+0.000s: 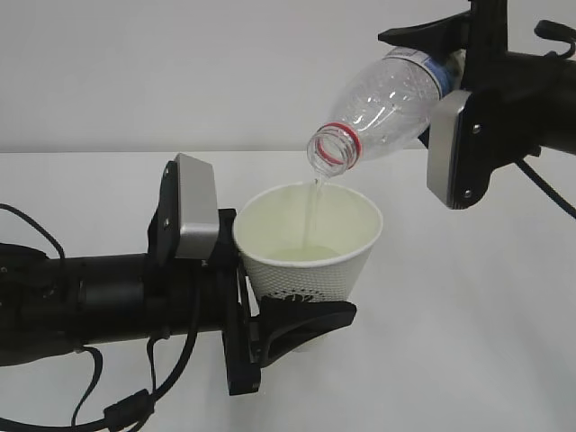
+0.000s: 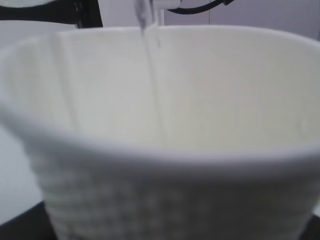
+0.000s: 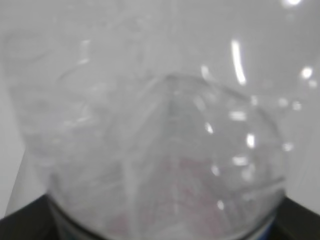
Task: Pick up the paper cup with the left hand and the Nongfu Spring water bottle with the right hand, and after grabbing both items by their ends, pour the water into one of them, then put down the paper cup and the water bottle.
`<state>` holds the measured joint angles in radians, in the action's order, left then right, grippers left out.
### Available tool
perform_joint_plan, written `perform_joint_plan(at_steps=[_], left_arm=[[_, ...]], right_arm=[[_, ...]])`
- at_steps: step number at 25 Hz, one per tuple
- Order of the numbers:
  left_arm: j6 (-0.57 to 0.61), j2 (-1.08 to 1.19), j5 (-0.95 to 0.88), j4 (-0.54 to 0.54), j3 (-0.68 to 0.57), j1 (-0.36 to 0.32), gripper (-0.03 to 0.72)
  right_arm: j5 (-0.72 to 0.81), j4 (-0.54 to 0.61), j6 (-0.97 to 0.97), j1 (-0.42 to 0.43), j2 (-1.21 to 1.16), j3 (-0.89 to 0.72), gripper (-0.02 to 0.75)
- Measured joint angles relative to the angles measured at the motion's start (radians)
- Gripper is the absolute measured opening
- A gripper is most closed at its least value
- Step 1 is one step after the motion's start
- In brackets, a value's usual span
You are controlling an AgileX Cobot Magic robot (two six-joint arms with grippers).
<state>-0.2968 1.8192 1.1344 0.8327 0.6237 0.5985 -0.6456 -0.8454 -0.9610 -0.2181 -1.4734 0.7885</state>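
From the exterior view, the left hand point(image 1: 292, 315) is clamped around the lower part of the paper cup point(image 1: 310, 247), holding it upright above the table point(image 1: 468, 342), its black fingers wrapping the base just under the dark logo. Above and to the right of it, the right hand point(image 1: 450, 67) grips the Nongfu Spring water bottle point(image 1: 387, 103) by its bottom end, tilted so the red-ringed mouth hangs over the cup's rim. A thin stream of the water point(image 1: 313, 211) falls from the mouth into the cup, where a shallow pool already sits.

In the left wrist view, the paper cup point(image 2: 165, 125) fills the frame directly ahead of the gripper, and the water point(image 2: 152, 75) runs down near its far inner wall; the fingers themselves are barely visible at the lower corners.

In the right wrist view, the bottle point(image 3: 160, 150) looms blurred just in front of the gripper, its clear ribbed wall crowding out all else.

The cup is likely light and soft-walled — too hard a squeeze would buckle it, so the stiffer base is the sensible hold. The bottle looks thin and nearly empty — it should crumple easily and slip if gripped loosely, and its firm bottom end suits the grip.
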Motion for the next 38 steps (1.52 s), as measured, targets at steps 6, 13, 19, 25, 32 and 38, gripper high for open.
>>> perform_joint_plan(at_steps=[6, 13, 19, 25, 32, 38], left_arm=[[0.000, 0.000, 0.000, 0.000, 0.000, 0.000, 0.507], [0.000, 0.000, 0.000, 0.000, 0.000, 0.000, 0.507], [0.000, 0.000, 0.000, 0.000, 0.000, 0.000, 0.507], [0.000, 0.000, 0.000, 0.000, 0.000, 0.000, 0.507], [0.000, 0.000, 0.000, 0.000, 0.000, 0.000, 0.507], [0.000, 0.000, 0.000, 0.000, 0.000, 0.000, 0.507]], right_arm=[[-0.008, 0.000, 0.000, 0.000, 0.000, 0.000, 0.512], [-0.014, 0.000, 0.000, 0.000, 0.000, 0.000, 0.512], [-0.014, 0.000, 0.000, 0.000, 0.000, 0.000, 0.512], [-0.014, 0.000, 0.000, 0.000, 0.000, 0.000, 0.512], [-0.014, 0.000, 0.000, 0.000, 0.000, 0.000, 0.512], [-0.014, 0.000, 0.000, 0.000, 0.000, 0.000, 0.512]])
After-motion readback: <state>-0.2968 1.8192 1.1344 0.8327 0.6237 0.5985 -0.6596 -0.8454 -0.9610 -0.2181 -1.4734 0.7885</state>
